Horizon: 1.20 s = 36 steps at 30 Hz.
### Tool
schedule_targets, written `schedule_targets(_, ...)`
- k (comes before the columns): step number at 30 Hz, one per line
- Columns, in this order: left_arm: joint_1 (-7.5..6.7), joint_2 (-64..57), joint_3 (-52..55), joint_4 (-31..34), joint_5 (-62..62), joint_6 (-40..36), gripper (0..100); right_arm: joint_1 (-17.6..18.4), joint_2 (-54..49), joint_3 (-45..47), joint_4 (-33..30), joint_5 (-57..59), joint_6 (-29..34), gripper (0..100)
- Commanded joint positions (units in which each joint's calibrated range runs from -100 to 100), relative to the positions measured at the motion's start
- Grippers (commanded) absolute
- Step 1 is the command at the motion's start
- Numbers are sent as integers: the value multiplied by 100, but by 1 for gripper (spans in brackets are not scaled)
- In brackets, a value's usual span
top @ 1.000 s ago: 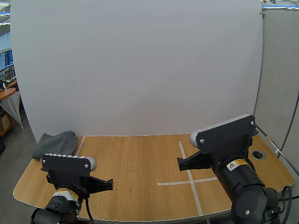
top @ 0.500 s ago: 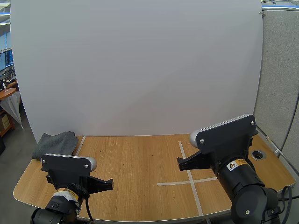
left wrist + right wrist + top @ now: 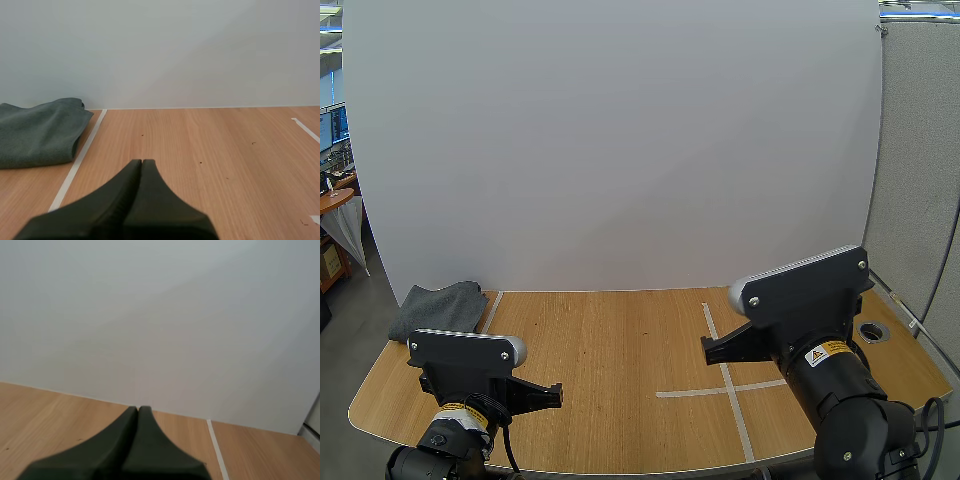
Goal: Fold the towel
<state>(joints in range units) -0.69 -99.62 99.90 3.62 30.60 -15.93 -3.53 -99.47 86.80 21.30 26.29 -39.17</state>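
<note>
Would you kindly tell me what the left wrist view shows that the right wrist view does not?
Left wrist view: the grey-green towel, lying rumpled beside a white tape line, beyond the shut left gripper. Right wrist view: the shut right gripper, with no cloth near it. Both: the wooden table, marked with tape.

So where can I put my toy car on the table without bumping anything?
The big bare patch is the middle wood of the table, between the tape line beside the towel and the tape cross toward the right. The far left corner is taken by the grey towel. The front corners are crowded by the left arm and the right arm.
</note>
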Motion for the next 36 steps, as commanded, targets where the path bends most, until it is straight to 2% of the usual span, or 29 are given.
schedule_targets(1,-3,-38,10,40,-153,-35,0,8,-7,239,-982,-467,1051,0)
schedule_targets(7,-3,-38,10,40,-153,-35,0,8,-19,863,-1247,-1112,1258,0)
schedule_targets(11,-3,-38,10,40,-191,-35,0,17,-19,1060,-1814,-1112,1927,0)
schedule_targets(14,-3,-38,10,40,-191,-35,0,79,-19,1226,-1990,-1097,2238,0)
schedule_targets(18,-3,-38,10,40,-191,-35,0,191,-19,1320,-1991,-1017,2226,0)
schedule_targets(29,-3,-38,10,40,-191,-35,0,244,-19,1320,-1921,420,2211,0)
schedule_targets(36,-3,-38,10,40,-191,-35,0,244,-53,1320,-1949,543,2211,0)
